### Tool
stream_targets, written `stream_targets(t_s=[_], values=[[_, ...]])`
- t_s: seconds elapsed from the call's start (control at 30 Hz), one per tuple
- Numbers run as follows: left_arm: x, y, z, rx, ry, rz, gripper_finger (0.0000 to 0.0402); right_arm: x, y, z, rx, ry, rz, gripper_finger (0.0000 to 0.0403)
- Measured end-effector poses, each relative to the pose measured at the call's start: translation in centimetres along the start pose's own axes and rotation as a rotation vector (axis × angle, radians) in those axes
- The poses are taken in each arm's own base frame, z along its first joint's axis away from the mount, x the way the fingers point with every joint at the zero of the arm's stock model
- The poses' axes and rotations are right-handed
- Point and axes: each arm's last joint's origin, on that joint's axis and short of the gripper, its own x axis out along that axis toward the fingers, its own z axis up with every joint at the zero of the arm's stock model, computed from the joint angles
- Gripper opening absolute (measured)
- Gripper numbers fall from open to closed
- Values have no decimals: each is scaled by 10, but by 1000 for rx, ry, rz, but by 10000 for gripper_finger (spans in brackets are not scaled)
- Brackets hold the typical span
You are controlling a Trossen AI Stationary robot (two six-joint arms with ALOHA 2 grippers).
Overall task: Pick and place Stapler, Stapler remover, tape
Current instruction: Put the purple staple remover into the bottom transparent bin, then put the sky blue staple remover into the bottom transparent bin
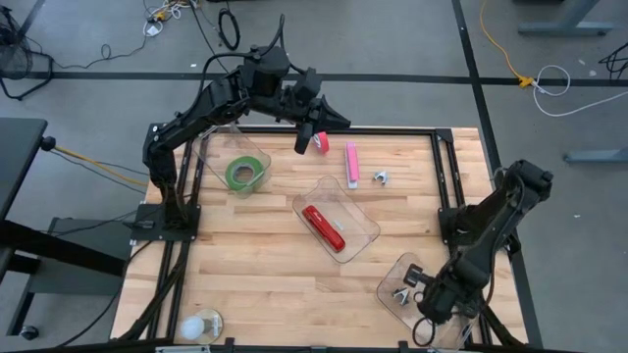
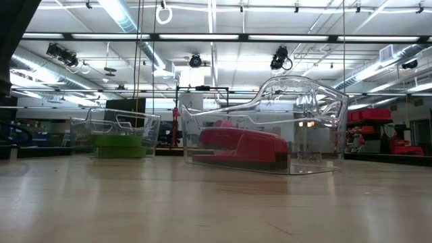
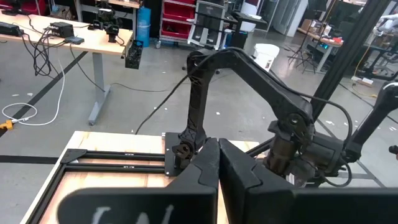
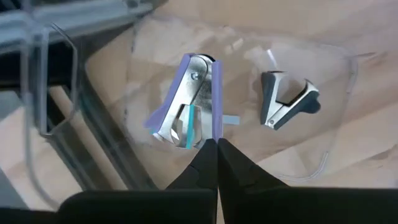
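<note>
My right gripper (image 1: 429, 297) hangs over a clear tray (image 1: 392, 284) at the table's near right and is shut and empty above a purple staple remover (image 4: 186, 102). A black staple remover (image 4: 286, 102) lies in the same tray. A red stapler (image 1: 324, 227) lies in a clear tray at mid-table and also shows in the low view (image 2: 243, 145). A green tape roll (image 1: 243, 173) lies in a clear tray at the far left and also shows in the low view (image 2: 118, 143). My left gripper (image 1: 302, 142) is shut and empty, raised over the far edge beside a small red-pink object (image 1: 320, 144). My right gripper does not hold the purple remover; its fingertips only overlap the edge of one handle (image 4: 216, 127) in the wrist view. The fingers come from above, pointing down into the tray. Whether the remover rests on the tray floor or hangs clear of it, I cannot tell.
A pink stapler (image 1: 351, 163) and a small silver staple remover (image 1: 380, 177) lie on the bare wood at the far right. A round clear thing with a white middle (image 1: 201, 325) sits at the near left corner. Black rails (image 1: 446, 176) frame the table.
</note>
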Motion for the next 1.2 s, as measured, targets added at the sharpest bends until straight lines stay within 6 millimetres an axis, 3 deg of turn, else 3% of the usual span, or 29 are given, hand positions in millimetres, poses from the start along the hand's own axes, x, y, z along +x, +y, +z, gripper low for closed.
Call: stream_targets(t_s=[0.27, 0.43, 0.67, 1.0, 1.2], values=[[0, 0, 0, 2, 0, 0, 7, 16, 7, 6, -45, 74, -96, 0], [0, 0, 0, 2, 0, 0, 3, 18, 8, 7, -63, 86, -183, 0], [0, 0, 0, 2, 0, -1, 7, 18, 9, 7, -4, 78, -159, 4], [0, 0, 0, 2, 0, -1, 7, 18, 10, 10, 36, 44, -119, 63], [0, 0, 0, 2, 0, 0, 3, 18, 10, 10, 182, 26, -123, 93]])
